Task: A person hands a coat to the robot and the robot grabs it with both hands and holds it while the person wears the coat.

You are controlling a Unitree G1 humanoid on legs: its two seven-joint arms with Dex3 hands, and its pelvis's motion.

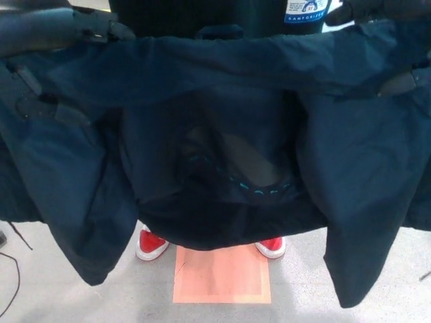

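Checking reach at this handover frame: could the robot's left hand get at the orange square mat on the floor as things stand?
Probably not. The left hand is up at the top edge, apparently gripping the dark navy fabric coat, which hangs spread between it and the orange square mat far below by the person's red shoes.

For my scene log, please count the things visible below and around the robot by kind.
Dark navy fabric coat: 1
Red shoes with white soles: 2
Orange square floor mat: 1
Black robot hands: 2
Total: 6
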